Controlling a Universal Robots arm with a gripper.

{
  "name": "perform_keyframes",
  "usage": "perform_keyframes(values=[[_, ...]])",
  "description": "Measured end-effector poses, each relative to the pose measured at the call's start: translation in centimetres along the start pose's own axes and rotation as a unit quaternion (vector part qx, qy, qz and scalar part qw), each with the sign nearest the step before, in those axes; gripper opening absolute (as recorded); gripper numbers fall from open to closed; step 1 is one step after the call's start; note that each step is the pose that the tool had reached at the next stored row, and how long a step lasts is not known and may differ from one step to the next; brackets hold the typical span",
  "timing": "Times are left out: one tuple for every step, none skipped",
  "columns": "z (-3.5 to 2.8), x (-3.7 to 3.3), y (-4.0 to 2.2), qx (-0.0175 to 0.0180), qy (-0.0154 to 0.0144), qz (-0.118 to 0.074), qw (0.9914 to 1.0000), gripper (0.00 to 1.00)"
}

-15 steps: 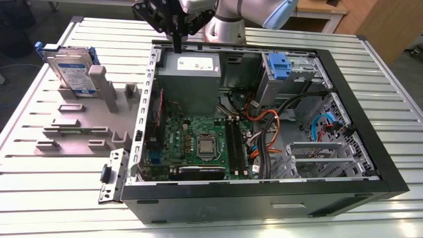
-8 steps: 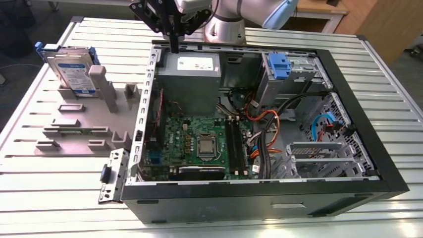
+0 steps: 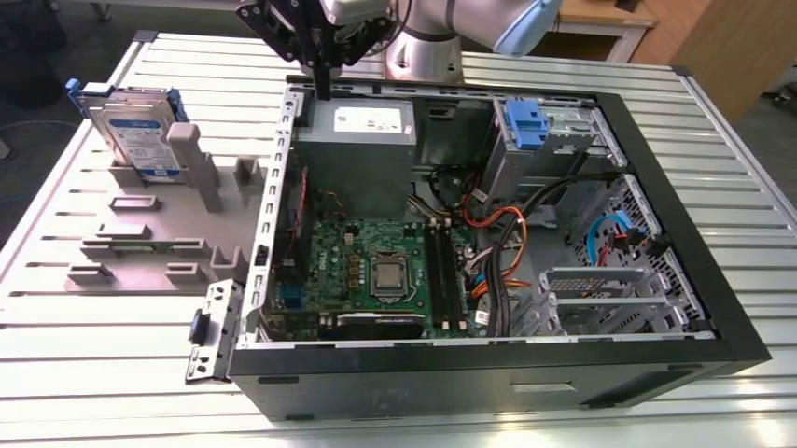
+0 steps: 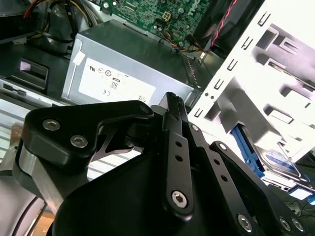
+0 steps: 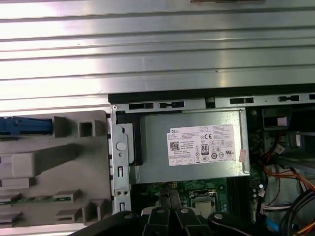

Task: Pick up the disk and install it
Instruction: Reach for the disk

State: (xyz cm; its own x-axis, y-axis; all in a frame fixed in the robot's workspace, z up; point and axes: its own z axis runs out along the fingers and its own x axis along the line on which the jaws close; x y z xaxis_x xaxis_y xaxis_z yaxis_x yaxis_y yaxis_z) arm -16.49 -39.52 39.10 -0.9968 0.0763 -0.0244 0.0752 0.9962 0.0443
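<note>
Ribbed metal slats form the surface (image 3: 75,308). On it lies an open computer case (image 3: 498,373) with its motherboard (image 3: 373,261), power supply (image 3: 361,140) and orange and black cables (image 3: 498,219) exposed. At about ten o'clock in the exterior view, a grey fixture (image 3: 137,224) holds the disk (image 3: 134,131) upright on edge in a slot. That is well apart from the case's drive cage (image 3: 566,140) at about two o'clock, which has a blue latch (image 3: 529,126). The tool (image 3: 321,86) hangs near twelve o'clock, over the case's rear wall beside the power supply. Its fingers look pressed together with nothing between them and they touch nothing, so the disk is not yet picked up.

Several things could go wrong, in my judgement:
- With its fingers together, the tool would only push the disk over or wedge it in the slot.
- An off-centre pinch on the thin upright body could let it swing or slip.
- The fingertips hang near the case wall, so a low sideways move could clip it.
- The cables crowd the space beside the cage and could snag the disk.

The exterior view adds the cage, the latch and the wide gap between tool and disk. The first wrist view adds a straight-down look at the power supply's sticker. The second wrist view adds the tool's linkages close up, with the disk's label visible past the fixture's pale ribs.
</note>
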Motion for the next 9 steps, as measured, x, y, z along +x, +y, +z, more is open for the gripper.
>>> perform_keyframes(values=[[0.0,0.11,-0.01,0.0,0.0,0.0,1.0,0.11],[0.01,0.23,-0.01,0.0,0.0,0.0,1.0,0.11],[0.01,0.34,-0.02,0.0,0.0,0.0,1.0,0.11],[0.02,0.46,-0.02,0.0,0.0001,0.0,1.0,0.11],[0.03,0.59,-0.01,-0.0001,0.0001,0.0,1.0,0.11],[0.03,0.72,0.0,0.0,0.0001,0.0,1.0,0.11],[0.03,0.87,0.01,0.0,0.0001,0.0,1.0,0.11],[0.04,1.03,0.02,0.0,0.0001,0.0,1.0,0.11],[0.05,1.2,0.02,0.0,0.0001,0.0,1.0,0.11]])
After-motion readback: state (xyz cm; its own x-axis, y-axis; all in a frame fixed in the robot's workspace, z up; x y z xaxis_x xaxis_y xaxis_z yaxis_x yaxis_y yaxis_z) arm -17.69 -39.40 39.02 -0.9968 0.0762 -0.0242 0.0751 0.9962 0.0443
